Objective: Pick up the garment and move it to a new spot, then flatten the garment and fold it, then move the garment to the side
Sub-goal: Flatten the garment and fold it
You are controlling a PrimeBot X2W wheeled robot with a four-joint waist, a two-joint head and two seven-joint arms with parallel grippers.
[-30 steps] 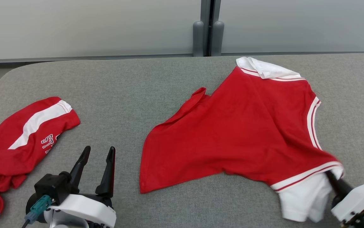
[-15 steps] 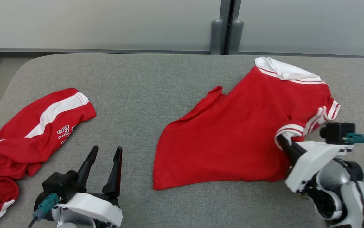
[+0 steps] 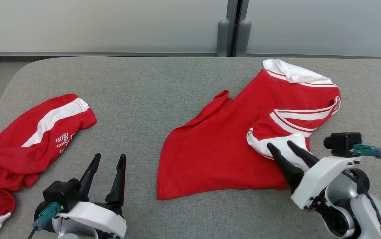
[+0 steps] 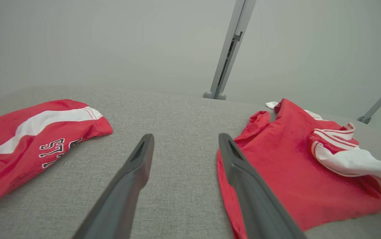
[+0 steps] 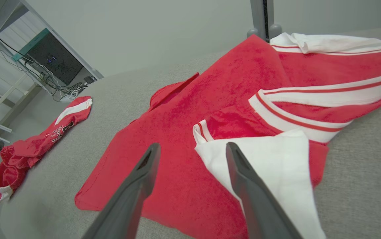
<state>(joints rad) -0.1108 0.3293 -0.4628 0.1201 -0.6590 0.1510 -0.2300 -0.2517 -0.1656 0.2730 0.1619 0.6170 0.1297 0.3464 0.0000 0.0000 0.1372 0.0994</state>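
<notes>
A red shirt (image 3: 217, 142) with white striped trim lies on the grey padded table, right of centre. Its white sleeve (image 3: 293, 151) is folded over onto the red body. My right gripper (image 3: 280, 145) stands open just above that sleeve, holding nothing; in the right wrist view the sleeve (image 5: 270, 166) lies under the right finger and the gripper (image 5: 193, 146) is spread. My left gripper (image 3: 109, 157) rests open near the front edge, left of the shirt (image 4: 293, 162), fingers (image 4: 140, 159) apart over bare fabric.
Red shorts (image 3: 34, 132) with a white stripe and lettering lie crumpled at the table's left (image 4: 37, 139). A grey partition with a post (image 3: 231, 26) runs behind the table (image 3: 144, 86). Shelving with cables (image 5: 44, 59) stands beyond the left end.
My right gripper carried the white sleeve up and inward over the shirt, then opened and let it go. The left arm stayed put; the camera shifted slightly.
</notes>
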